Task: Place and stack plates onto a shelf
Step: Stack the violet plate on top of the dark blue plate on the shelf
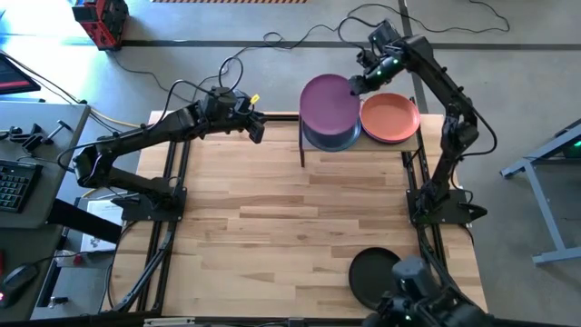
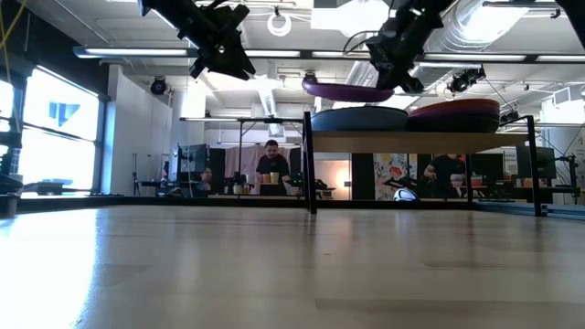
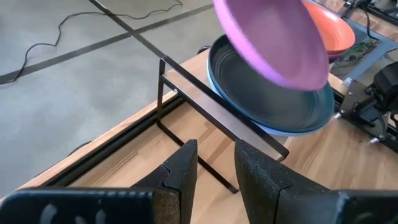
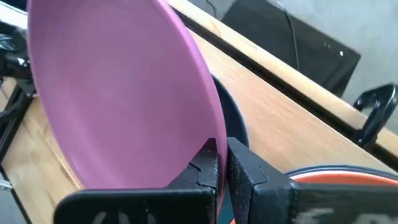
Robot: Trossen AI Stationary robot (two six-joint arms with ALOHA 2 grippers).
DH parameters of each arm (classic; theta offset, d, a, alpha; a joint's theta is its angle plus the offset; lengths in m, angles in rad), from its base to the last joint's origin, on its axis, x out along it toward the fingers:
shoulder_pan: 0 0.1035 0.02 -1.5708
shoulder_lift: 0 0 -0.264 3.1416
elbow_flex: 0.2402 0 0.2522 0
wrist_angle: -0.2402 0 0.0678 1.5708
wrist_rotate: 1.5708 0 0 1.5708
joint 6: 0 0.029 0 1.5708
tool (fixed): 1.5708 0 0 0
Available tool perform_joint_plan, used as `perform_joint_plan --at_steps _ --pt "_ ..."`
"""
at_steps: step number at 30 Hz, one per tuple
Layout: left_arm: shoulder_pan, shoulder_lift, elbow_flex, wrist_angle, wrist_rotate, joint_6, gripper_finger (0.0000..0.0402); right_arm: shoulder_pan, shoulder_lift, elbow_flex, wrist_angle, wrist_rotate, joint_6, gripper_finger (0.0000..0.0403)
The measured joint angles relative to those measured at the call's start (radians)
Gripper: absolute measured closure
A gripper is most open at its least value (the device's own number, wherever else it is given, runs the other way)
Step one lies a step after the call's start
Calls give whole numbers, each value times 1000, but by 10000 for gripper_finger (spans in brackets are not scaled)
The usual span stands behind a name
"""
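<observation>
Right end effector (image 4: pixel 222 163) pinches purple plate (image 4: pixel 118 93) rim.

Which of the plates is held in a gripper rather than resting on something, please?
The purple plate: the right gripper pinches its rim above the pale blue plate, while the orange plate rests on the shelf.

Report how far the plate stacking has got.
Done: a pale blue plate and an orange plate sit side by side on the shelf.

In hand: the right gripper pinches the rim of a purple plate, tilted above the blue one, not yet set down.

Left: a black plate waits at the table's near edge. The left gripper hangs empty beside the shelf.
</observation>
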Motion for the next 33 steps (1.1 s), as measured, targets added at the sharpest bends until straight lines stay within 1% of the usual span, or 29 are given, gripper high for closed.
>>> perform_joint_plan --at_steps 6,12,16,22,28,33 --pt "0 0 0 -14 0 1 304 16 20 0 -38 1 0 403" --pt "0 0 0 -14 0 23 304 52 47 1 -110 77 -1 403" --pt "0 0 0 -14 0 52 304 69 58 1 -111 112 9 403" --pt "0 0 0 -19 0 53 304 80 78 1 -117 119 19 403" --pt "0 0 0 -46 0 53 304 80 84 1 -129 161 19 403" --pt "0 0 0 -47 0 53 304 81 84 1 -127 163 15 402"
